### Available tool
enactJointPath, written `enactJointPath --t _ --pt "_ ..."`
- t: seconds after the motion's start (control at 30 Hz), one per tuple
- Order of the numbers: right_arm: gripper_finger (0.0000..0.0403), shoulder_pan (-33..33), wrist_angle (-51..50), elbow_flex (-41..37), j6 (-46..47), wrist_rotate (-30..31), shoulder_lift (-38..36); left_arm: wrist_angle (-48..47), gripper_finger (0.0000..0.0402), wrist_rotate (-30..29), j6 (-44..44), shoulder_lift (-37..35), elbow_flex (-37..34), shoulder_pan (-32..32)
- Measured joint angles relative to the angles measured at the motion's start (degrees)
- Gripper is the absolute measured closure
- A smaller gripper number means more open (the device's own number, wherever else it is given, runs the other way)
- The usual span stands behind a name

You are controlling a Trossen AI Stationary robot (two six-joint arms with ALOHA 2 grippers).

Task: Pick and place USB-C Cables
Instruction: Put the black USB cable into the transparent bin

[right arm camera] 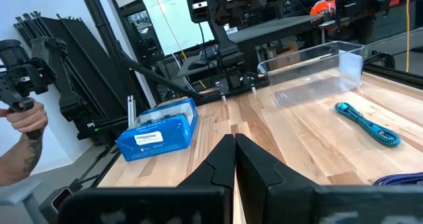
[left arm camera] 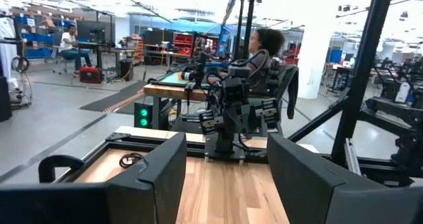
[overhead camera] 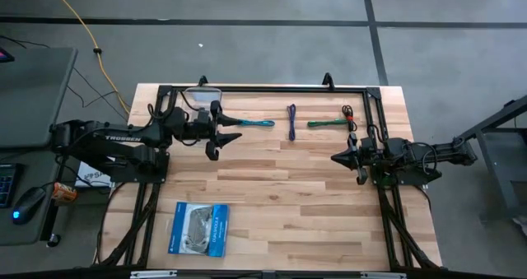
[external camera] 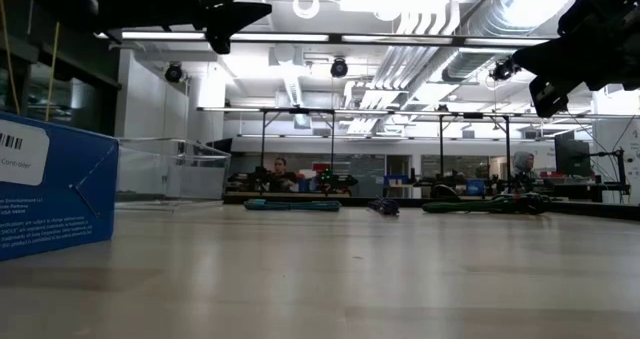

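Table [overhead camera: 280, 197] of pale wood fills the high view's centre, operator. Your left gripper [overhead camera: 221, 136], left of centre, hangs with fingers spread and empty; your right gripper [overhead camera: 344, 157], right of centre, has fingers pressed together and empty. Clear bin [overhead camera: 202, 95] sits at the upper left edge. Blue-and-white packet [overhead camera: 198, 228] lies lower left. Across the upper row you have the teal cable [overhead camera: 257, 123], purple cable [overhead camera: 291, 121] and green cable [overhead camera: 331, 122], well apart.

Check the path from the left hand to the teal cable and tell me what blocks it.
Nothing visible blocks it. The left hand, open and empty, hovers beside the teal cable, with only bare table between them. The clear bin sits behind, off that path.
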Motion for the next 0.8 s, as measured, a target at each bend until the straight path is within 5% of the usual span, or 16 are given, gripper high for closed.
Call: enactJointPath --t 0.37,0.8 --pt "0.0378 0.02 0.02 0.0 0.15 0.18 -0.01 -0.04 0.0211 0.25 -4.52 0.0 0.0 0.0" --pt "0.0182 0.01 0.24 0.0 0.13 1.76 0.0 -0.42 0.0211 0.28 -4.52 0.0 0.0 0.0"
